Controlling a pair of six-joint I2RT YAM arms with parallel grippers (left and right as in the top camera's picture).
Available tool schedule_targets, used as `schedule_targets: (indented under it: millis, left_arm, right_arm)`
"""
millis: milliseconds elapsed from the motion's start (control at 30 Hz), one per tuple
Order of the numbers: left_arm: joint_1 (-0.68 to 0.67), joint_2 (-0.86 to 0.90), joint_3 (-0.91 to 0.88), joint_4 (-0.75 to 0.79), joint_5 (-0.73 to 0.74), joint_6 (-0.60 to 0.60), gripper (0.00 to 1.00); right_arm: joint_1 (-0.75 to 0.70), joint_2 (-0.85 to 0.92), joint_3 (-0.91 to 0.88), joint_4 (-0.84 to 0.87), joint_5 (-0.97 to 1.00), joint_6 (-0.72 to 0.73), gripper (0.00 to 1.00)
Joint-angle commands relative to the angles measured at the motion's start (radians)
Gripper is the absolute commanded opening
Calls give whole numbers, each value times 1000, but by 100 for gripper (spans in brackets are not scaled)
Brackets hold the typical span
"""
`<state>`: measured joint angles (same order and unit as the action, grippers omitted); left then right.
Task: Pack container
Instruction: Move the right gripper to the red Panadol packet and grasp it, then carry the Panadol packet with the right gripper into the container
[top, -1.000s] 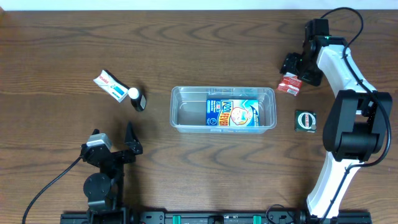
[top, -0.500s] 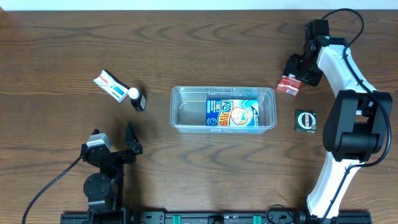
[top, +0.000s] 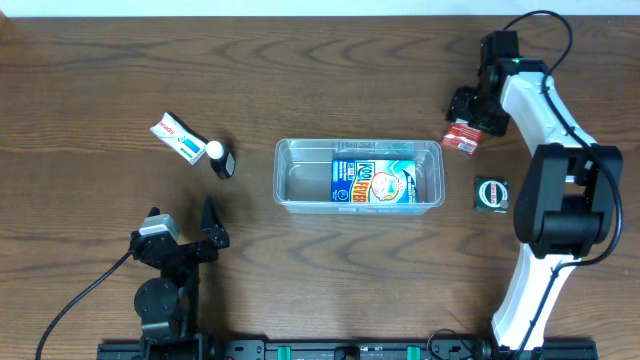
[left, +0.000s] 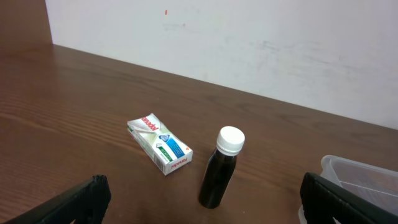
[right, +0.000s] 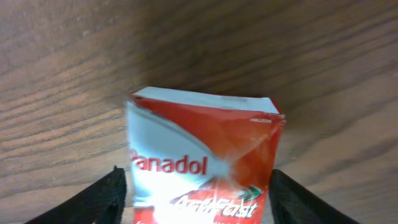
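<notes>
The clear container (top: 300, 182) sits mid-table with a blue-and-white flat box (top: 373, 182) lying in its right half. At the far right, a red-and-white Panadol box (top: 462, 137) lies on the wood. My right gripper (top: 466, 122) is over it, and in the right wrist view the box (right: 205, 155) fills the space between the fingers (right: 93, 200), which are still closing on it. My left gripper (top: 182, 222) rests near the front left, wide open and holding nothing. The container's corner (left: 364, 175) shows at the right of the left wrist view.
A green-and-white Panadol box (top: 176, 138) and a dark bottle with a white cap (top: 220, 158) lie left of the container; both show ahead of my left gripper (left: 205, 205). A small dark square packet (top: 490, 193) lies right of the container.
My right gripper has narrowed around the red Panadol box and shifted slightly left, nudging the box with it. The left arm has not moved.
</notes>
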<state>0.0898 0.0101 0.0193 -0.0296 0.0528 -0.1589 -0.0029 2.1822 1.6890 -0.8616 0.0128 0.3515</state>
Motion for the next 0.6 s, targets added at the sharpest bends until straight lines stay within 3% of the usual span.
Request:
schedule_targets:
  millis: [0, 233, 567]
  left_arm:
    - [5, -5, -15, -38, -4, 9, 98]
    - [5, -5, -15, -38, -4, 9, 98]
    - [5, -5, -15, -38, -4, 9, 98]
  right_arm:
    - [13, 40, -3, 2, 6, -8, 66]
    - [9, 42, -3, -2, 6, -8, 51]
    - [9, 19, 19, -43, 5, -17, 49]
